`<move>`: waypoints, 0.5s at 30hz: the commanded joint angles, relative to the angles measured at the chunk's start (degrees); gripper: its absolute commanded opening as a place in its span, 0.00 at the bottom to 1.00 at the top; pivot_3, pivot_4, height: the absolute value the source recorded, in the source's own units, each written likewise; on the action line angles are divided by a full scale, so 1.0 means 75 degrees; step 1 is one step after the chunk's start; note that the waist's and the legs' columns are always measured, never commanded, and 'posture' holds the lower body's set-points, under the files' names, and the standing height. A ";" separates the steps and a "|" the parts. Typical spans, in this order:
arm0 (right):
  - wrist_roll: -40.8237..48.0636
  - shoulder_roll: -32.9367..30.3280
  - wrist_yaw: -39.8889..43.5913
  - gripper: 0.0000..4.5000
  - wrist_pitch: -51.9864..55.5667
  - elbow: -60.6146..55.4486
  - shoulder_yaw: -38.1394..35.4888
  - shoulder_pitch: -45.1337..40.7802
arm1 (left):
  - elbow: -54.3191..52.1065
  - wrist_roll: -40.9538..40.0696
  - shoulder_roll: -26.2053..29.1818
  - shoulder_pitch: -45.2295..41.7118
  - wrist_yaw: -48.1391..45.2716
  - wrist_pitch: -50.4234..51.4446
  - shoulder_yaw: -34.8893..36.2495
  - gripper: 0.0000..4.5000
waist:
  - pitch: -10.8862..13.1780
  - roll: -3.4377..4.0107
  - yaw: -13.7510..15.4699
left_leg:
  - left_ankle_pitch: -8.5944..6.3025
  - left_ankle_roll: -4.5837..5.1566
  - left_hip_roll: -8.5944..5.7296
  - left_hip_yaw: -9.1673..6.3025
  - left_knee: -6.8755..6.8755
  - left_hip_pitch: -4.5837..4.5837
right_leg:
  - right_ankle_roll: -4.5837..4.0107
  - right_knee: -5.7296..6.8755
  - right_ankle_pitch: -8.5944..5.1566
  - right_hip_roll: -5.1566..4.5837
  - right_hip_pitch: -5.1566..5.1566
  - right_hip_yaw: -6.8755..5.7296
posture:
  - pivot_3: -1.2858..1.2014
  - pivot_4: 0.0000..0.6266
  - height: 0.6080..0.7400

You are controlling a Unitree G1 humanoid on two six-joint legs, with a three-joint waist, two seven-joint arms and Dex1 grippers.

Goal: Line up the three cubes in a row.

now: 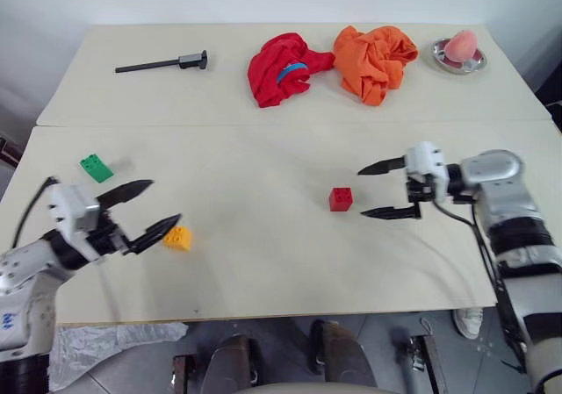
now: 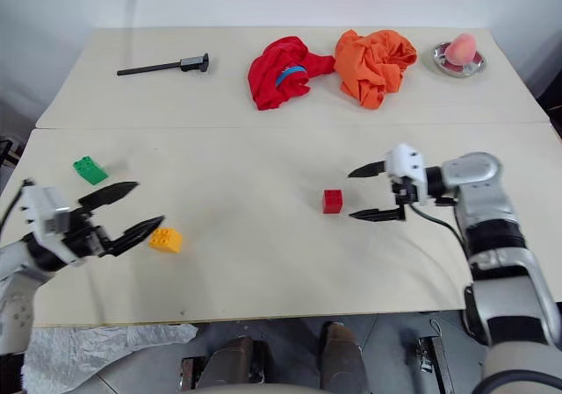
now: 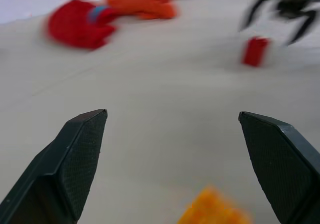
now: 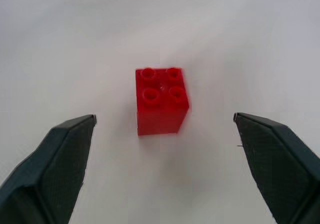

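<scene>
Red brick [image 4: 161, 100]: studs up on the table, apart from the right gripper [image 1: 376, 189], jaws wide, just beside it. Yellow-orange brick [image 1: 177, 237]: on the table, below the raised, wide-open left gripper [image 1: 154, 206] and not touching it. Green brick [image 1: 96, 168]: near the table's left edge; head views add a red cloth [image 1: 283, 68] and an orange cloth [image 1: 376, 60] on the far side.

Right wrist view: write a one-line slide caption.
Open right end effector faces a red cube standing studs-up on the table, untouched.

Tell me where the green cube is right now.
In the head views, the green cube lies on the near table's left side, just beyond the open left hand and the yellow-orange cube, far left of the red cube.
</scene>
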 commanded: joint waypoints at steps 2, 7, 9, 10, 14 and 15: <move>0.1498 -0.0277 0.0455 0.99 0.0681 -0.1595 -0.0629 0.0915 | 0.0529 -0.0096 -0.0278 0.1010 0.0109 -0.0495 0.1234 1.00 | 0.0002 -0.0003 -0.0005 | 0.0000 -0.0001 0.0000 0.0004 0.0001 0.0004 | 0.0000 0.0004 0.0000 0.0000 0.0001 0.0001 | 0.52 0.24 1.00; 0.1893 -0.0196 0.0030 0.99 0.1848 -0.2863 -0.1080 0.1854 | 0.1587 -0.0063 -0.0430 0.1917 0.0062 -0.0919 0.2108 1.00 | 0.0002 -0.0006 0.0105 | -0.0004 -0.0005 0.0003 0.0008 0.0003 0.0011 | 0.0000 0.0007 0.0000 -0.0001 0.0002 0.0006 | 0.52 0.24 1.00; 0.1958 0.0199 -0.0308 0.99 0.1922 -0.3446 -0.1119 0.2278 | 0.2070 -0.0065 -0.0628 0.2195 0.0268 -0.1108 0.2432 1.00 | 0.0000 -0.0009 0.0164 | -0.0006 -0.0004 0.0003 0.0009 0.0012 0.0011 | -0.0001 0.0009 0.0000 -0.0002 0.0002 0.0008 | 0.52 0.24 1.00; 0.1938 0.0342 -0.0422 0.99 0.1963 -0.3645 -0.1129 0.2420 | 0.2167 -0.0100 -0.0704 0.2280 0.0344 -0.1122 0.2519 1.00 | -0.0007 -0.0017 0.0172 | -0.0006 -0.0005 0.0005 0.0009 0.0014 0.0010 | -0.0002 0.0010 0.0001 -0.0002 0.0002 0.0009 | 0.52 0.24 1.00; 0.1784 0.0821 -0.0604 0.99 0.1915 -0.4172 -0.1221 0.2763 | 0.2032 -0.0239 -0.1086 0.2352 0.0603 -0.1325 0.2668 1.00 | -0.0010 -0.0027 0.0296 | -0.0016 0.0000 0.0009 0.0002 0.0020 0.0008 | -0.0001 0.0013 0.0003 -0.0016 0.0004 0.0008 | 0.52 0.24 1.00; 0.1782 0.0841 -0.0633 0.99 0.2017 -0.4244 -0.1242 0.2802 | 0.1926 -0.0293 -0.1167 0.2336 0.0699 -0.1311 0.2672 1.00 | -0.0010 -0.0026 0.0343 | -0.0017 0.0002 0.0008 0.0002 0.0027 0.0004 | 0.0000 0.0013 0.0004 -0.0015 0.0004 0.0007 | 0.52 0.24 1.00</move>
